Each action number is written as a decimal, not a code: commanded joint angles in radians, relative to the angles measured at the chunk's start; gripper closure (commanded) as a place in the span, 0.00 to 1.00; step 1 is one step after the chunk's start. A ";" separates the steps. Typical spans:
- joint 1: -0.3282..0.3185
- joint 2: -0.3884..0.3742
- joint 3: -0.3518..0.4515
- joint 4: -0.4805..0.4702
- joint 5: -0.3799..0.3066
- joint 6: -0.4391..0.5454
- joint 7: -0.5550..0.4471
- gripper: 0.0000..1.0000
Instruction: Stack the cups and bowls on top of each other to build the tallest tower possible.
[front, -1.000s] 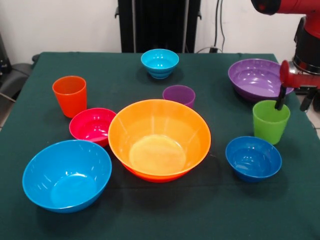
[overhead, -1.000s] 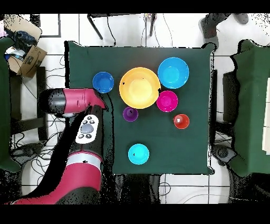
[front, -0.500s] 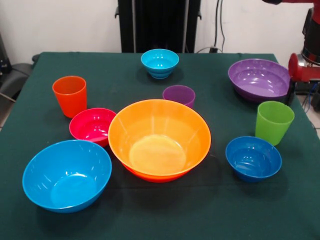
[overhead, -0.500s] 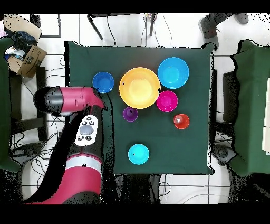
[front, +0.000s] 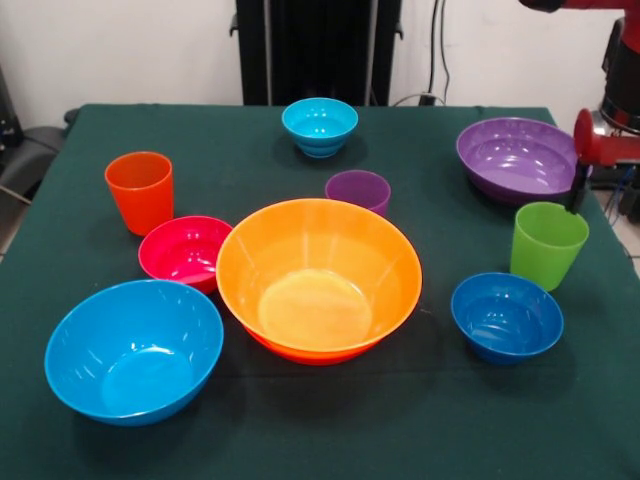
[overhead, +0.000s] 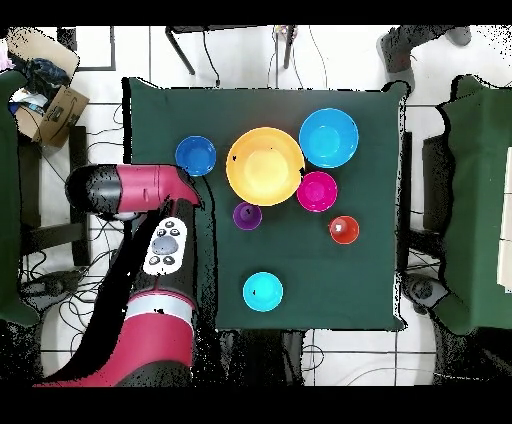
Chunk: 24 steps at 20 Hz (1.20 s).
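**Nothing stacked: cups and bowls spread over the green bench**

Seen from the front, left to right: the sky-blue bowl (front: 133, 350) sits nearest the front left corner. Behind it the orange cup (front: 139, 191) stands upright, and the small magenta bowl (front: 186, 251) lies just beside it, touching or nearly touching the big yellow-orange bowl (front: 318, 277) at the middle of the bench (front: 420, 420). An orange-red rim shows under that big bowl's base, as if a second bowl were nested below it. Behind the big bowl stands the purple cup (front: 358, 190), partly hidden by its rim, and farther back, well apart, the small cyan bowl (front: 319, 126). To the right, the dark blue bowl (front: 506, 316) sits near the front, with the lime green cup (front: 547, 245) upright just behind it and the large purple bowl (front: 517, 158) beyond that. No tower stands anywhere; every piece rests mouth up on the cloth.

At the far right edge the red arm (front: 598, 145) hangs beside the purple bowl. One dark finger of the tool (front: 578, 190) reaches down just above the green cup's rim; I cannot tell whether the tool is spread or closed.
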<state>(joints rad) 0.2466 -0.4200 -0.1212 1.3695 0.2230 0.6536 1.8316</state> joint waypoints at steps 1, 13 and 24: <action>0.004 0.070 0.038 -0.014 -0.033 -0.060 0.143 0.00; 0.016 0.099 0.001 -0.017 -0.039 -0.118 0.149 0.00; 0.016 0.139 0.010 -0.032 -0.020 -0.180 0.148 0.00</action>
<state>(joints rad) 0.2614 -0.3304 -0.1711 1.3608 0.2207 0.5398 1.8316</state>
